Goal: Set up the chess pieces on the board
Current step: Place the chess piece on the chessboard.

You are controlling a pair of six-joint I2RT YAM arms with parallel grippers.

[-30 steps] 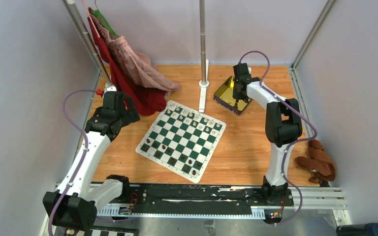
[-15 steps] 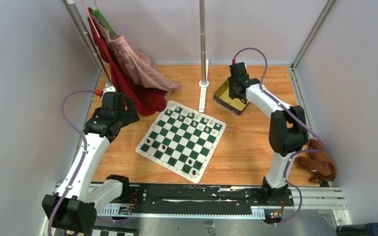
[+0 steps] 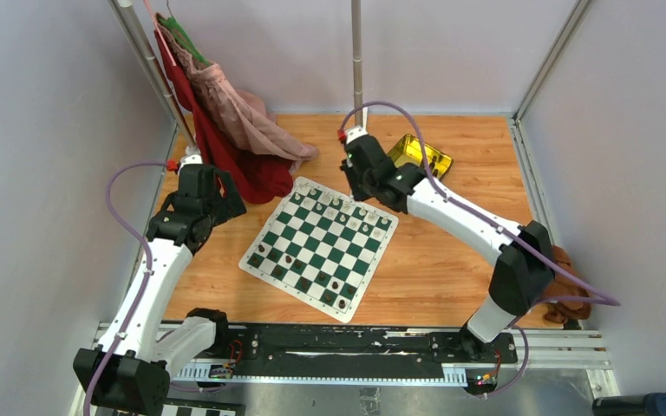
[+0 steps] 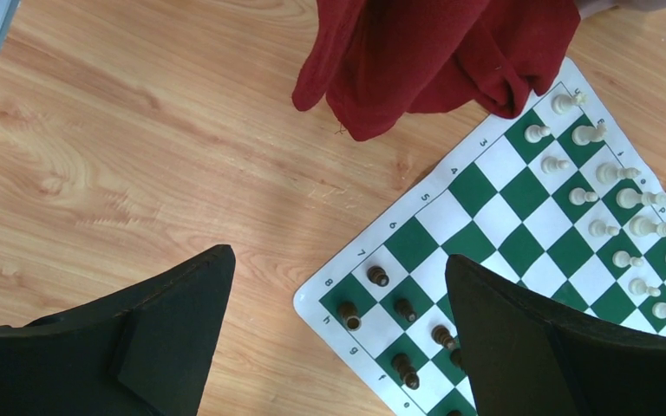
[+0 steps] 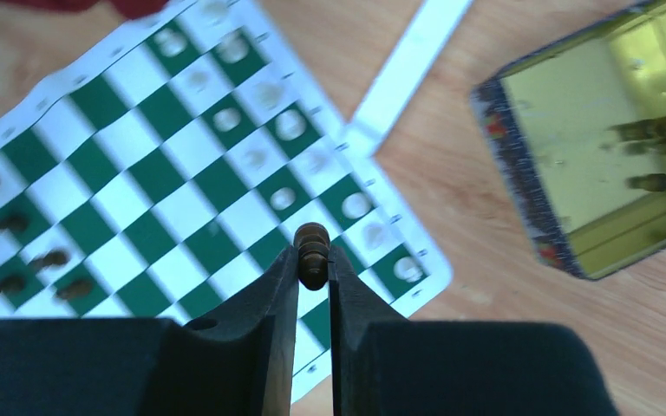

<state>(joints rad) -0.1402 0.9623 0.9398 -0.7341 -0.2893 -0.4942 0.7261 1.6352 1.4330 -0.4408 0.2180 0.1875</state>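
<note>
Step in hand: I judge that the right gripper (image 5: 313,260) is bringing a dark chess piece (image 5: 312,247) to the chessboard (image 3: 325,238).
Right gripper: pressed on this piece, over the far edge of the chessboard.
Left gripper (image 4: 338,260): spread wide and empty, over the chessboard's left corner, near the red cloth (image 4: 434,52).
Chessboard: in the middle of the tabletop, turned at an angle; cream pieces (image 4: 607,199) fill its far side, dark pieces (image 4: 377,276) stand on its near-left side.
Yellow tin tray (image 5: 564,121): near the far edge, with some dark pieces inside.
To do it well: pass high above the cream rows, lower onto a free square on the dark side, and let go only when the base sits flat.
Hard to see: the right wrist view is blurred, the fingers hide the piece's lower part, so its kind is unclear; the free squares cannot be read.
</note>
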